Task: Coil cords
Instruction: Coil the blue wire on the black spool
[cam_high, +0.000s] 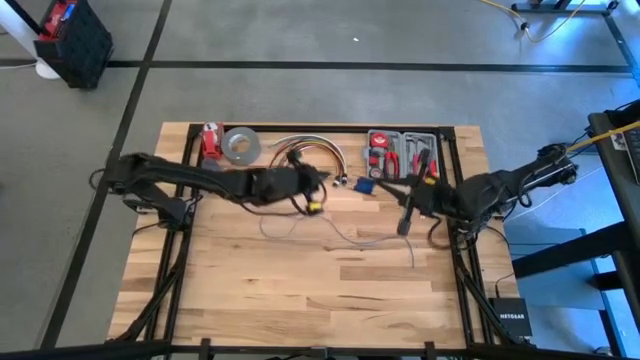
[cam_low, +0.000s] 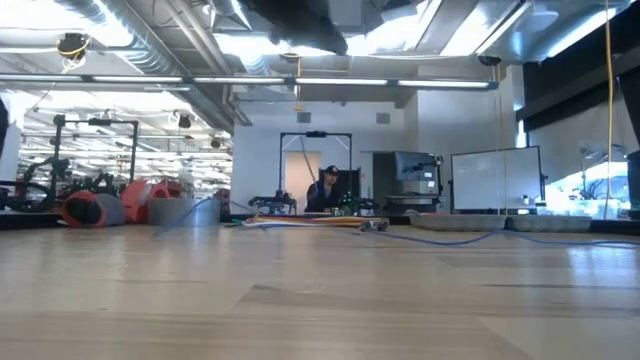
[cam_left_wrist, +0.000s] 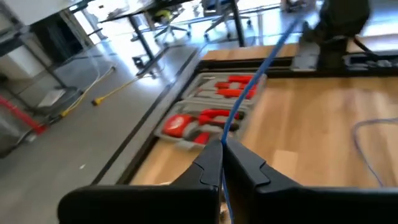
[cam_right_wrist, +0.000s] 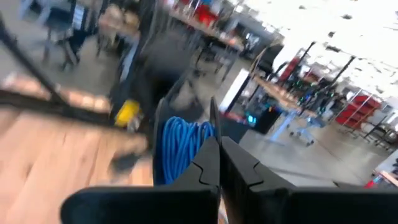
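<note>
The cords are one thin blue wire. My left gripper (cam_high: 322, 184), above the table's middle, is shut on the cords (cam_left_wrist: 249, 90), which run in a straight line toward my right arm. My right gripper (cam_high: 405, 215), in front of the tool case (cam_high: 400, 150), is shut. Several blue loops of the cords (cam_right_wrist: 183, 149) bunch just beyond its fingertips (cam_right_wrist: 217, 146). A slack stretch of the cords (cam_high: 340, 238) lies on the table between the arms. My left gripper pinches the cord between its two fingertips (cam_left_wrist: 210, 163), one strand, coming level from the table's left. Beyond the tips the strand (cam_left_wrist: 231, 124) rises taut and clear of the table toward my right gripper. My right gripper is shut by the bunched loops (cam_right_wrist: 199, 134), coming about level from the table's right. Its own fingers hide the place of contact. The loops sit against one finger, clear of the table.
An open grey tool case with red-handled tools (cam_left_wrist: 208, 118) stands at the far right of the table. A roll of grey tape (cam_high: 240, 146), a red object (cam_high: 210, 140) and an arched bundle of cables (cam_high: 312, 152) lie along the far edge. The near half shows bare wood (cam_high: 300, 300).
</note>
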